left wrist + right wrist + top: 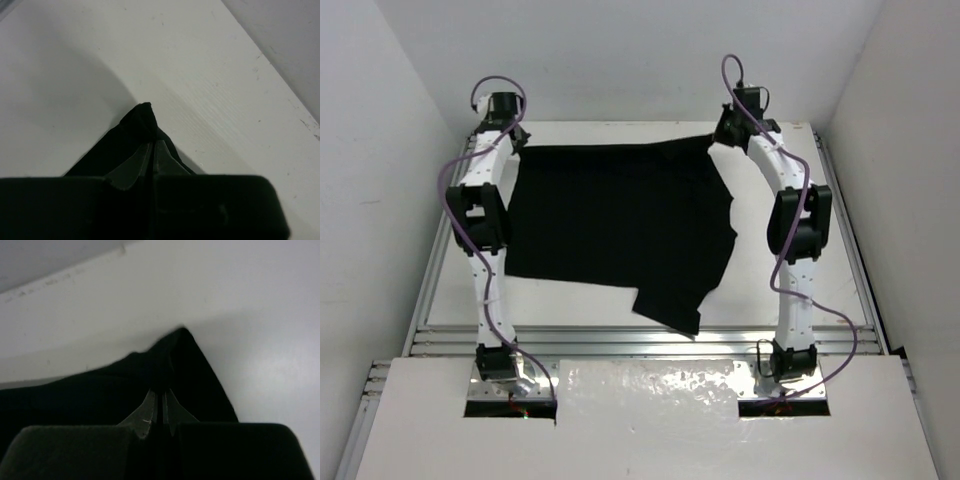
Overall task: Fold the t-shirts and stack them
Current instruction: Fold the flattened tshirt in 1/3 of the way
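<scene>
The black t-shirt lies spread across the white table, a sleeve flap hanging toward the near edge at the right. My left gripper is at the shirt's far left corner, shut on that corner of cloth. My right gripper is at the far right corner, shut on that corner. Both corners are pinched and peak up a little above the table. In both wrist views the jaws stand together with cloth between them.
The white table has metal rails along its left, right and near edges. White walls stand close on the left, right and back. A crinkled white sheet lies between the arm bases.
</scene>
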You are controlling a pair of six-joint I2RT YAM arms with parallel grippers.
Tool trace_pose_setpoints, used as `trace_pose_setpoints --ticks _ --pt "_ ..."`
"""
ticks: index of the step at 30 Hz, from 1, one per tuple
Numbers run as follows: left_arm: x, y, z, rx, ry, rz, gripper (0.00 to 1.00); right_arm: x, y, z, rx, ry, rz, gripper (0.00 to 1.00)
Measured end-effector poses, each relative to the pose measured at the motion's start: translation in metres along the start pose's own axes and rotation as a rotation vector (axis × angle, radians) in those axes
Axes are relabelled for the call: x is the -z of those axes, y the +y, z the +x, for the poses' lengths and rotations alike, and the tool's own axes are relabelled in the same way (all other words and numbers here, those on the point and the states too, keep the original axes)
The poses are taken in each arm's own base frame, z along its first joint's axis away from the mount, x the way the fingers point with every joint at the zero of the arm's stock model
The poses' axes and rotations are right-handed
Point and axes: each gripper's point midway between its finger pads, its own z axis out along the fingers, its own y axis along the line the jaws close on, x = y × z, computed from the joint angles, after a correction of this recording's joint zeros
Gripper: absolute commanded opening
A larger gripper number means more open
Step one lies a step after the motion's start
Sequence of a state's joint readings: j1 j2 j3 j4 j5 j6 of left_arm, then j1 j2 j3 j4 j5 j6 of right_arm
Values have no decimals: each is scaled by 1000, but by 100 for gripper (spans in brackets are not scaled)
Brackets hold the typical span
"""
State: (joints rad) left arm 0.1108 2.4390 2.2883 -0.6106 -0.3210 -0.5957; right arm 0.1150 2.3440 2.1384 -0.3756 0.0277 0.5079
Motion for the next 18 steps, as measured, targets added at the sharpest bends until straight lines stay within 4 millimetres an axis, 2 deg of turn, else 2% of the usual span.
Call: trace_pose_setpoints --ticks 4,8,13,18 --pt "5 6 -12 12 11 29 0 38 -8 43 -171 118 84 0" --pt "7 5 -11 9 39 60 0 63 -8 60 -282 162 127 0" --pt "11 15 7 -7 94 41 0 81 -12 79 -362 214 165 0" --pt "19 38 36 -26 172 -6 0 103 -27 130 -420 304 231 0"
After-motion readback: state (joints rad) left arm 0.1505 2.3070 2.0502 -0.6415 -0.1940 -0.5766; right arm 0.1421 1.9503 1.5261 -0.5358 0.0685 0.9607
